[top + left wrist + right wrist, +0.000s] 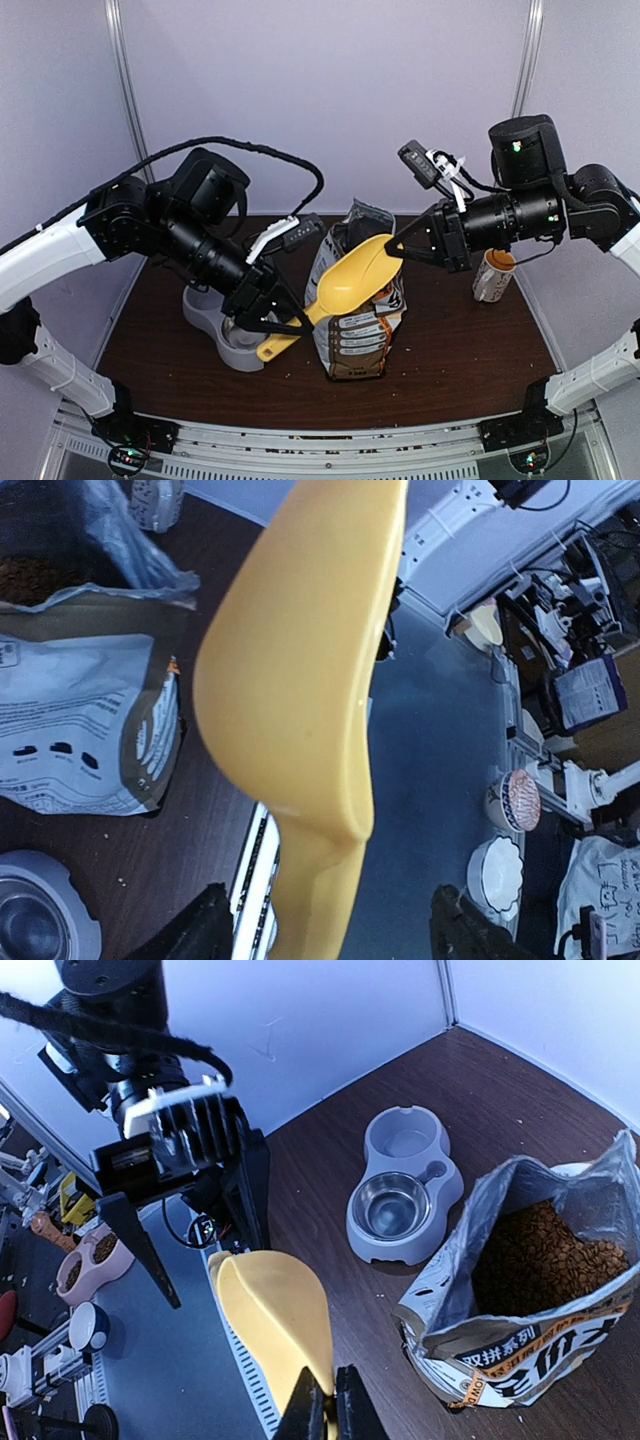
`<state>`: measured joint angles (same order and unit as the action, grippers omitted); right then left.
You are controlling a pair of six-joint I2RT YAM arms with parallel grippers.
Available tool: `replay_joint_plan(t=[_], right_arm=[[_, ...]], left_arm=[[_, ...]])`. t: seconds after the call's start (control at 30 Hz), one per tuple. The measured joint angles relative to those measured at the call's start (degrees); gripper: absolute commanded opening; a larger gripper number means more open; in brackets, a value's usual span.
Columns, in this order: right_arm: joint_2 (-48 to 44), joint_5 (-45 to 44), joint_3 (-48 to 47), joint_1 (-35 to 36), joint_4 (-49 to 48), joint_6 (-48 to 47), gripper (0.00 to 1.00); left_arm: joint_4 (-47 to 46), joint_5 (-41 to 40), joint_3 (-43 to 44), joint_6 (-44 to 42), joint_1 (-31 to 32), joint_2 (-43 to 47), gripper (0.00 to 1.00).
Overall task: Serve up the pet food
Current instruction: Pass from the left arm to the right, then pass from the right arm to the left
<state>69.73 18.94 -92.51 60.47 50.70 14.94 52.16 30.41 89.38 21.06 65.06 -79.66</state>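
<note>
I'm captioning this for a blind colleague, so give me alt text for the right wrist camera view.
The right end effector pinches the rim of a yellow plastic scoop, whose handle end sits between the left end effector's open fingers. On the dark brown table are a grey double pet bowl and an open printed bag of brown kibble.

Lab test booth: white walls (330, 90), aluminium frame posts (124, 90).

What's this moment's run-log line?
left end effector: open | right end effector: shut on scoop | pet food: in bag | bowl: empty
</note>
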Motion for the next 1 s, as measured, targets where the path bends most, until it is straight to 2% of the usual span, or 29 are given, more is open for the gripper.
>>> replay_joint_plan(t=[0.2, 0.27, 0.47, 0.57, 0.73, 1.0], right_arm=[[-6.84, -4.90, 10.19, -1.51, -6.75, 6.10, 0.00], [-9.66, -4.94, 14.97, -2.71, -11.21, 8.55, 0.00], [-14.88, -4.76, 24.63, -4.52, -24.00, 15.08, 0.00], [-17.57, -4.68, 27.89, -4.55, -30.21, 17.07, 0.00], [-19.61, -4.44, 29.57, -4.59, -38.97, 19.78, 0.00], [-15.76, -3.80, 28.44, -4.96, -41.94, 20.83, 0.00]], left_arm=[[-5.77, -11.30, -4.72, 2.12, -0.33, 6.27, 0.88], [-8.83, -15.34, -6.84, 3.56, -0.52, 9.27, 0.96], [-19.78, -28.35, -11.96, 8.59, -0.90, 18.69, 0.98], [-23.87, -31.78, -14.32, 10.78, -0.90, 21.79, 0.98], [-25.77, -32.17, -14.80, 13.09, -0.90, 20.63, 0.98], [-28.15, -22.21, -13.09, 15.15, -1.01, 12.55, 0.98]])
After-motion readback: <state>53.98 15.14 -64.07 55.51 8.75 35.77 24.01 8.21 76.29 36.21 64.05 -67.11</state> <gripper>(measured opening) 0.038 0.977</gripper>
